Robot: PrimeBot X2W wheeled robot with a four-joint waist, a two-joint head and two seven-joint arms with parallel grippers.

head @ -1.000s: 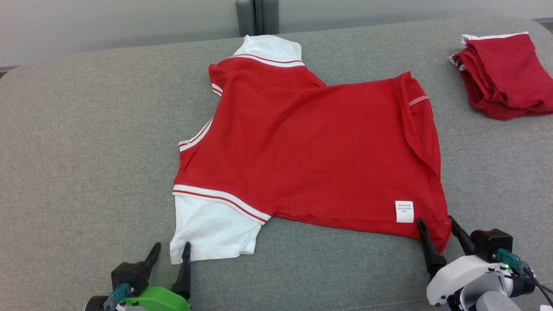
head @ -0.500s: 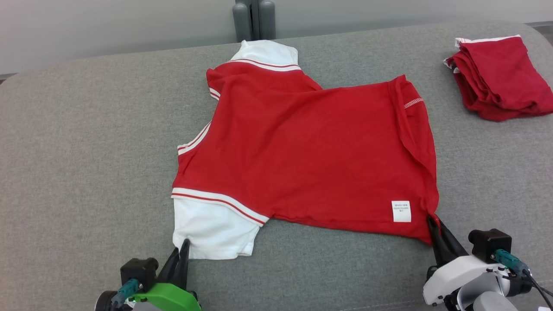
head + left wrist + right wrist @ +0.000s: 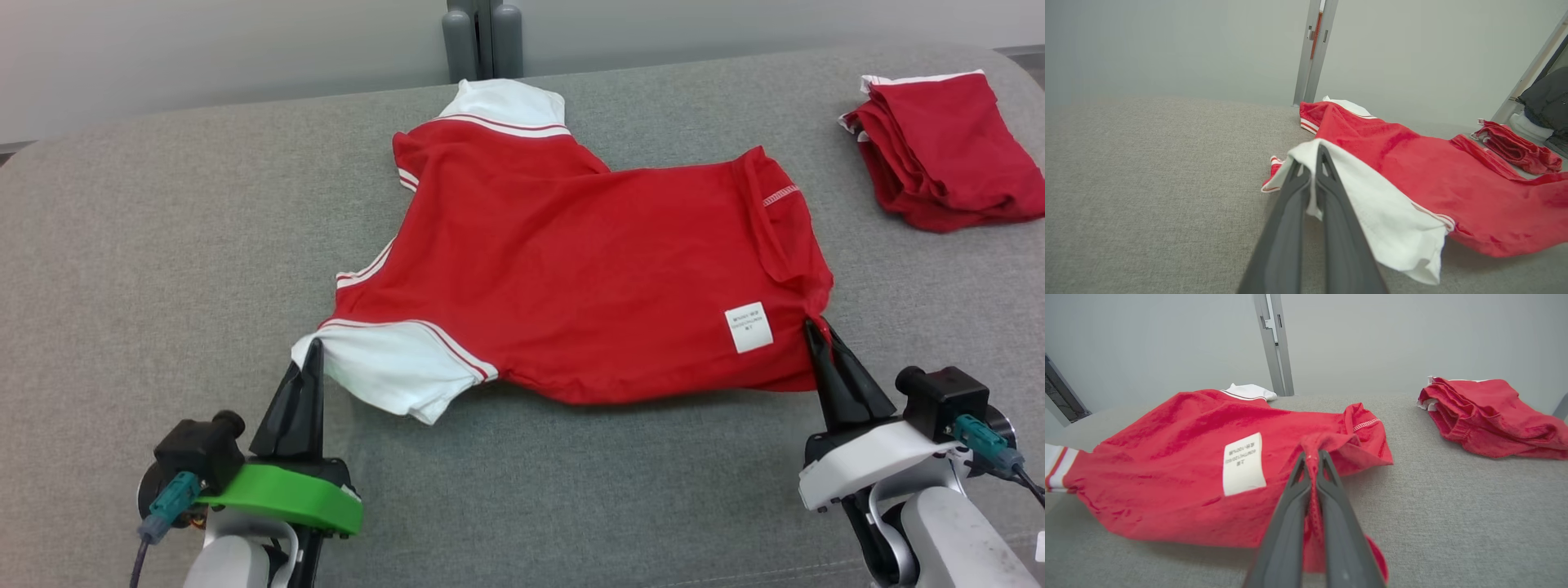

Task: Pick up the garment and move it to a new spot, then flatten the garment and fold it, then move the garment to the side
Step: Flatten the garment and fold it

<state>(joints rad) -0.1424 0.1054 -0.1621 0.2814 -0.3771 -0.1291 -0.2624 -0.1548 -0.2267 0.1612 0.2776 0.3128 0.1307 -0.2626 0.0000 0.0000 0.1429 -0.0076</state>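
Note:
The garment is a red T-shirt with white sleeves and a white label, spread across the grey padded surface. My left gripper is shut on the near white sleeve's corner and holds it off the surface; in the left wrist view the white cloth is pinched between the fingers of my left gripper. My right gripper is shut on the shirt's near right hem corner, also raised; in the right wrist view the red cloth bunches between the tips of my right gripper. The shirt's far side lies on the surface.
A folded red garment lies at the far right of the surface, also seen in the right wrist view. A grey post stands behind the far edge against a pale wall.
Both grippers closed on the shirt's near edge, left on the white sleeve, right on the hem corner, then lifted that edge up and away from me. The near sleeve now hangs folded.

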